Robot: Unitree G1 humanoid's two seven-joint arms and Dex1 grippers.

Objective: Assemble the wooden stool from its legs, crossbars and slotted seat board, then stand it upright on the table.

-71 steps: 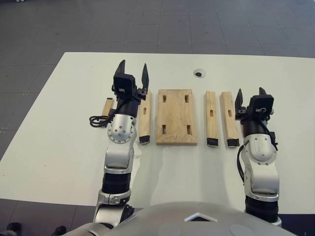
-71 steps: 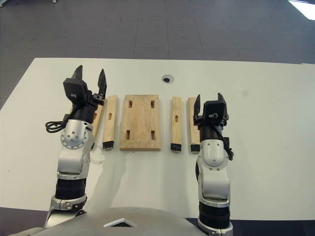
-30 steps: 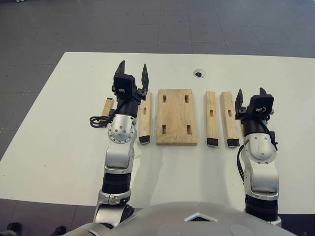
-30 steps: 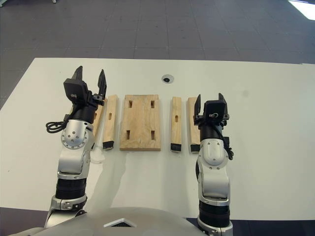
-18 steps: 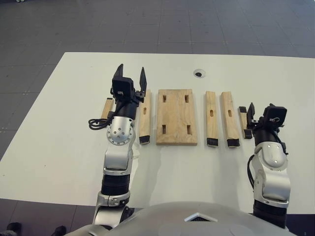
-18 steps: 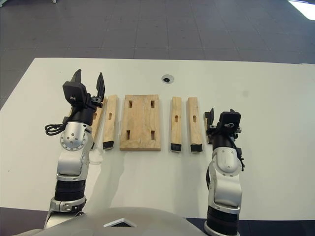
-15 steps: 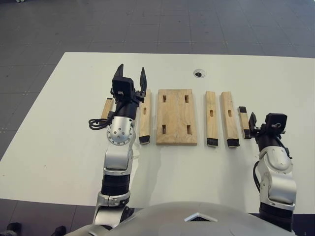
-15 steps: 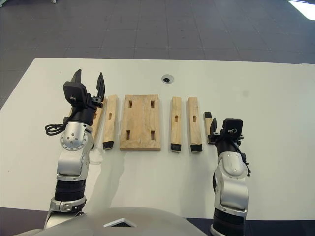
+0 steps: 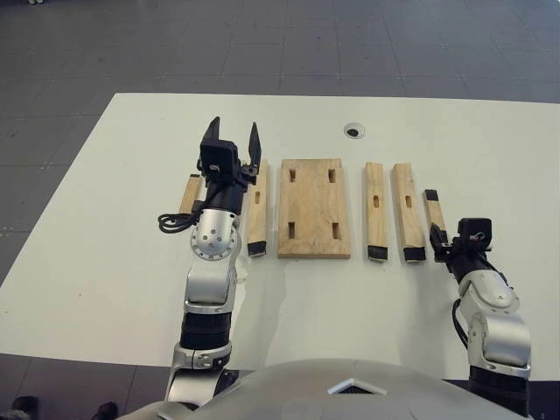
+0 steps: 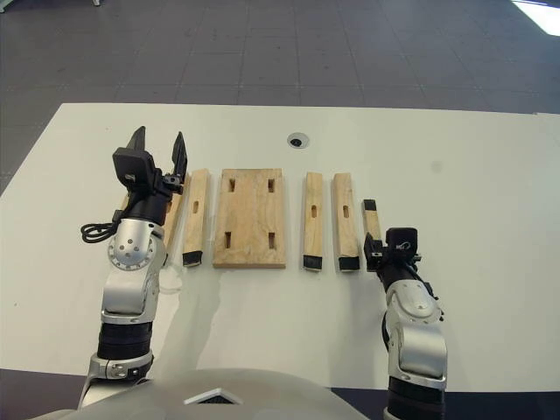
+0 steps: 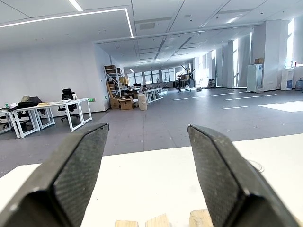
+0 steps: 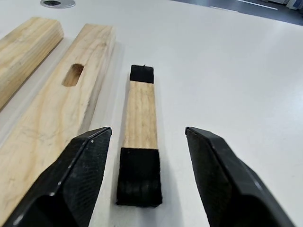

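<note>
Where the crossbar (image 12: 141,109) ends, the right gripper (image 12: 147,129) (jaws apart) sits.

Left arm (image 9: 213,254): silver, forearm raised, reaching forward.
Left gripper (image 9: 235,131): black, rough-padded fingers (image 11: 71,189) spread wide, tips up and away.
Right arm (image 9: 492,315): silver, bent, held low and near.
Right gripper (image 12: 147,131): black, fingers (image 12: 80,179) parted, pointing forward close above the bench.

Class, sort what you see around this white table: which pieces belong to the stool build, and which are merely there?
Belongs to the job:
flat pale wooden seat board with four slots
long slotted wooden legs with black feet
short black-tipped wooden crossbar

Merely there:
round dark cable hole
distant white office desks
</note>
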